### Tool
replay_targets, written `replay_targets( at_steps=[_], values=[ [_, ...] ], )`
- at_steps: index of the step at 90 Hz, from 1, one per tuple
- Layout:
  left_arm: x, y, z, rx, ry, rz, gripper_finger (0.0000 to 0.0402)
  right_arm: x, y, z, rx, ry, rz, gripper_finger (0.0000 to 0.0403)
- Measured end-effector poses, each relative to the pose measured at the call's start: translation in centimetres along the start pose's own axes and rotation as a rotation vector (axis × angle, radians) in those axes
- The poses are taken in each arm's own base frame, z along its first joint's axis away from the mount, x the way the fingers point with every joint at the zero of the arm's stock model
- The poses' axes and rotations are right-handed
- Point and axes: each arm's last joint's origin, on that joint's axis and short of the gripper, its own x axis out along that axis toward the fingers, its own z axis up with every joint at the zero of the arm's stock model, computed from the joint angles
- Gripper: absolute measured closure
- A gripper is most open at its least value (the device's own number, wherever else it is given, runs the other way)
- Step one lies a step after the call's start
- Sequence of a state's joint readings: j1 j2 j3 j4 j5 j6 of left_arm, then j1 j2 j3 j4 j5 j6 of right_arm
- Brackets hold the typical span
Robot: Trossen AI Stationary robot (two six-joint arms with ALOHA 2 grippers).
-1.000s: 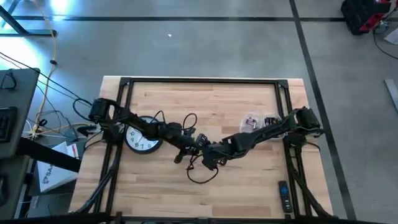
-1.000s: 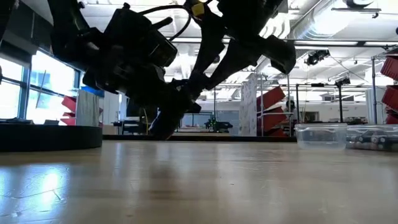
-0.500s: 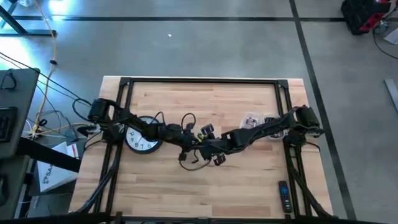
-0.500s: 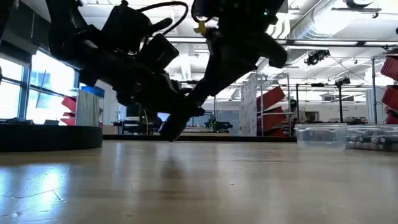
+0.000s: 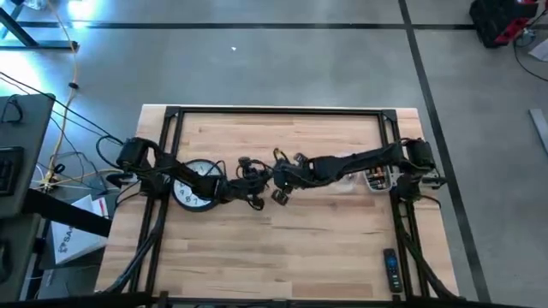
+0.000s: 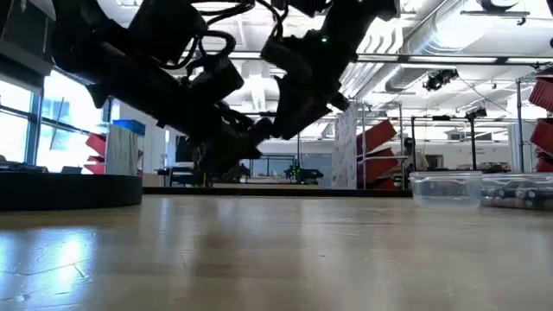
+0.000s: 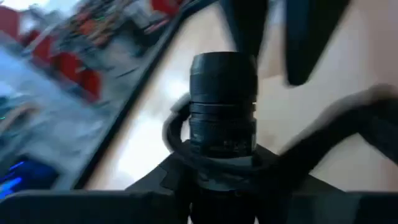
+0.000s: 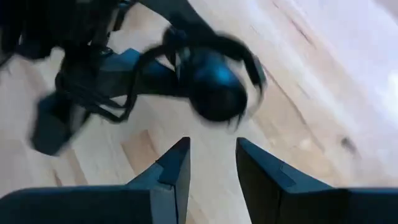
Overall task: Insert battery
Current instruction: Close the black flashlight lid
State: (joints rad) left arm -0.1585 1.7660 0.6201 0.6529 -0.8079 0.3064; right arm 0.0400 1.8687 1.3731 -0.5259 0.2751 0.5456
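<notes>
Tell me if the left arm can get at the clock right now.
Probably yes. The clock lies face up directly under the left arm, near its base, with nothing on top of it. The left gripper sits past it toward the table's middle, beside the right gripper, so it must pull back.

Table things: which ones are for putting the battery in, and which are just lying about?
For the job: black flashlight; clear boxes, maybe holding batteries; left hand; right hand, open.
Just lying about: clock; remote.
</notes>
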Motion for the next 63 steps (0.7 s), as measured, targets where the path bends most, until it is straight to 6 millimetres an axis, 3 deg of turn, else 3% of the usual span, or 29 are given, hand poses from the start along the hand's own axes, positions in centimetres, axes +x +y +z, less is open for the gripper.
replay_targets(
  at_steps=[14, 33, 50, 63],
  values=[
    [0.2, -0.2, -0.7, 0.003, 0.040, -0.073, 0.0302, 0.5, -1.3, 0.8, -0.042, 0.045, 0.074, 0.0309],
    [0.8, -0.2, -0.8, -0.076, -0.016, -0.375, 0.0302, 0.3, -0.9, 0.3, -0.388, 0.097, 0.193, 0.0309],
    [1.5, 0.2, -0.9, -0.191, -0.052, -0.648, 0.0302, -0.6, 1.6, -1.6, -0.779, 0.083, 0.190, 0.0290],
    [1.8, 0.6, -1.1, -0.244, -0.037, -0.671, 0.0302, -1.6, 4.1, -3.3, -1.116, 0.018, 0.097, 0.0248]
  ],
)
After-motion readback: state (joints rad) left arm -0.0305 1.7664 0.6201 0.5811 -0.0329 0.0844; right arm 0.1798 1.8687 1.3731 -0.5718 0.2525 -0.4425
